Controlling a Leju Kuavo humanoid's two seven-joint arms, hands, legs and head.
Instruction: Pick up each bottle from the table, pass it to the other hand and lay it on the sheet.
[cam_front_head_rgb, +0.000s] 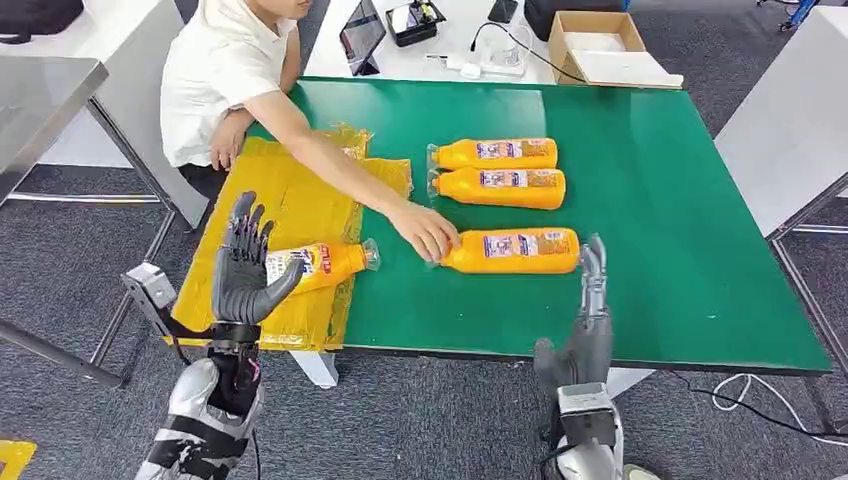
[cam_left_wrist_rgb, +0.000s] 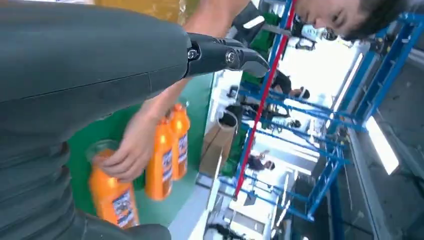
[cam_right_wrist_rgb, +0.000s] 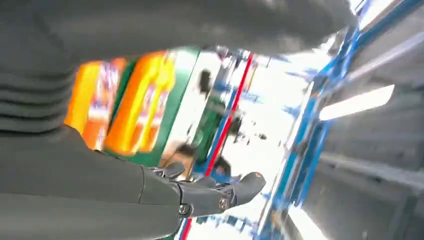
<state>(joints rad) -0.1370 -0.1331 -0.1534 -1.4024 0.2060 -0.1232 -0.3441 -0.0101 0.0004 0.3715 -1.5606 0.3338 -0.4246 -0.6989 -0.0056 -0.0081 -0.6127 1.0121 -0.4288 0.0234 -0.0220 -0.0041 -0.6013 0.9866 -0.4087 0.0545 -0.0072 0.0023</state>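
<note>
Hovering left hand (cam_front_head_rgb: 243, 262), fingers spread, holding nothing; one bottle (cam_front_head_rgb: 322, 264) lies on yellow sheet (cam_front_head_rgb: 290, 200) just behind its fingertips. Person's hand (cam_front_head_rgb: 425, 231) rests on cap end of nearest bottle (cam_front_head_rgb: 512, 250). Right hand (cam_front_head_rgb: 590, 310) open, fingertips beside that bottle's base. Risk: reaching now strikes person's hand, or bottle rolls away.

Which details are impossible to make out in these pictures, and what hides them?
- Cap of the nearest bottle: head view, covered by the person's hand.
- Bottle on the yellow sheet: head view, partly behind the left hand.
- Bottle labels: right wrist view, motion blur.
- Label text: head view, too small.
</note>
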